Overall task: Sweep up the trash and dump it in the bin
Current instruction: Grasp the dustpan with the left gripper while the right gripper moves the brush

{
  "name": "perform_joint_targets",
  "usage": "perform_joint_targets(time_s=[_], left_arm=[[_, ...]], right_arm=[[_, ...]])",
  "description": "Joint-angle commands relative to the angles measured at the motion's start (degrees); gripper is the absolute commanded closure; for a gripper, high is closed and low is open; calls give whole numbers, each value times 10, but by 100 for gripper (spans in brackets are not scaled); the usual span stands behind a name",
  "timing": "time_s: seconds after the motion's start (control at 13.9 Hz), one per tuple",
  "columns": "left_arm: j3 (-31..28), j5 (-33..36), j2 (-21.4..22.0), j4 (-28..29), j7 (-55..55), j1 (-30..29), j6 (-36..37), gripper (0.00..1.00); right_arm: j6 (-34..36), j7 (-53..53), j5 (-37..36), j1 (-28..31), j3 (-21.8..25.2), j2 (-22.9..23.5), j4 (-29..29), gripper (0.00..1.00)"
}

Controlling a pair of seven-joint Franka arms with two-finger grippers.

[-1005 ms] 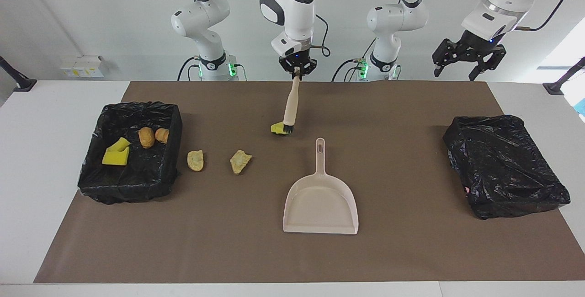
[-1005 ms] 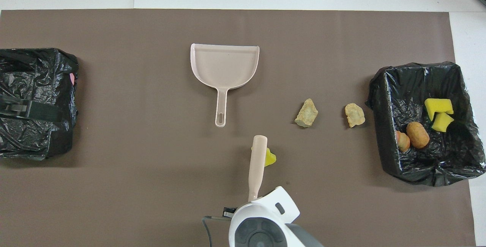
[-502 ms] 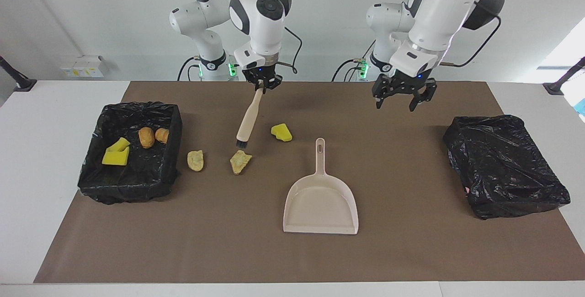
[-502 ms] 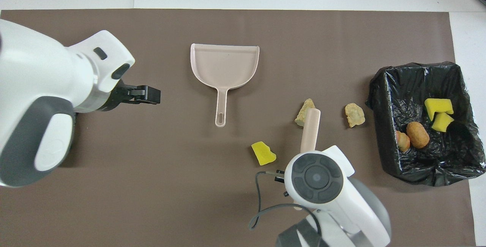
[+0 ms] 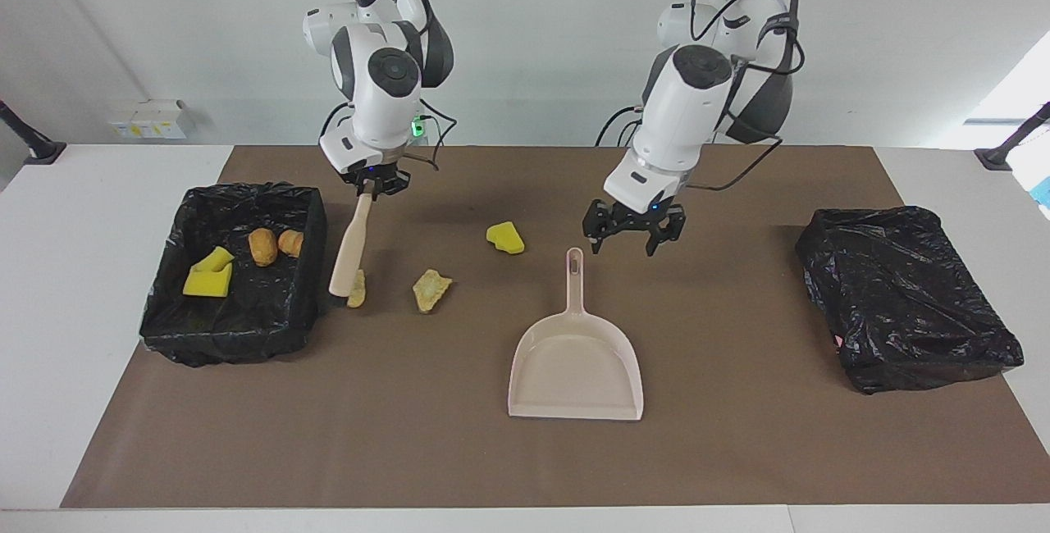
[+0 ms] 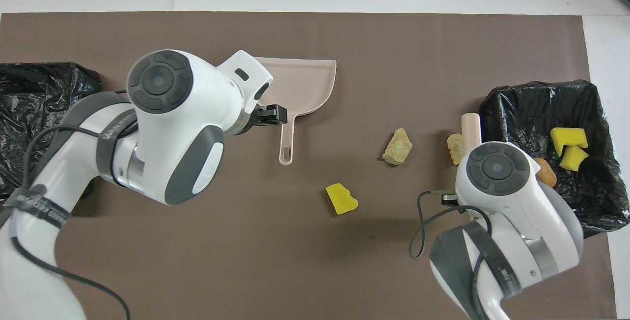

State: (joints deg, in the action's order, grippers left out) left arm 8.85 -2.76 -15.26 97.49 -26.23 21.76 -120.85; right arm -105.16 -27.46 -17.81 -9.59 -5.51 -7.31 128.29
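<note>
Change: over the last second the right gripper [image 5: 374, 186] has carried the beige long-handled brush [image 5: 348, 244] away from the yellow sponge wedge [image 5: 505, 238] toward the right arm's end of the table, and the left gripper [image 5: 628, 232] has swung in from high over the left arm's end.
Meaning for the task: judged from this, sweeping of the outermost scrap is about to start, and the beige plastic dustpan [image 5: 576, 365] is about to be picked up; nothing lies in it yet.
Right fingers: clamped on the top of the brush handle, which slants down from them.
Brush head: touching or just beside a tan crumbly chunk [image 5: 358, 289], next to the open black-lined bin [image 5: 176, 303].
Left fingers: apart, holding nothing, hanging well above the dustpan handle [image 5: 575, 264].
Right arm pose: bent forward, wrist pointing down.
Left arm pose: elbow high, wrist tipped down toward the handle.
Trash on the mat: a second tan chunk [image 5: 430, 289] and the sponge wedge, between the two sets of fingers.
Trash in the bin: yellow sponge pieces [image 5: 208, 274] and brown lumps [image 5: 262, 245].
Other: a closed black bag-covered box [image 5: 906, 297] sits well apart from the left fingers.
</note>
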Motion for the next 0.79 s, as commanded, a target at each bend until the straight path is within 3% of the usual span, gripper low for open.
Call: perform_joint_targets(time_s=[0.0,0.14,0.43,0.72], left_arm=[[-9,6,-35,-5,-1,30,-17,0],[-9,7,-45,-5,-1,36,-17,0],[-10,8,-67,2,19,53,-19,0],[-9,33,-78,2,28,61,-19,0]], right_arm=[[-57,20,-34,30,-10,-5,48,100],[-92,51,-35,67,-12,-6,69,100],[-94,78,-20,60,-13,-10,76,100],[-110,123,47,48,-13,13,75,100]])
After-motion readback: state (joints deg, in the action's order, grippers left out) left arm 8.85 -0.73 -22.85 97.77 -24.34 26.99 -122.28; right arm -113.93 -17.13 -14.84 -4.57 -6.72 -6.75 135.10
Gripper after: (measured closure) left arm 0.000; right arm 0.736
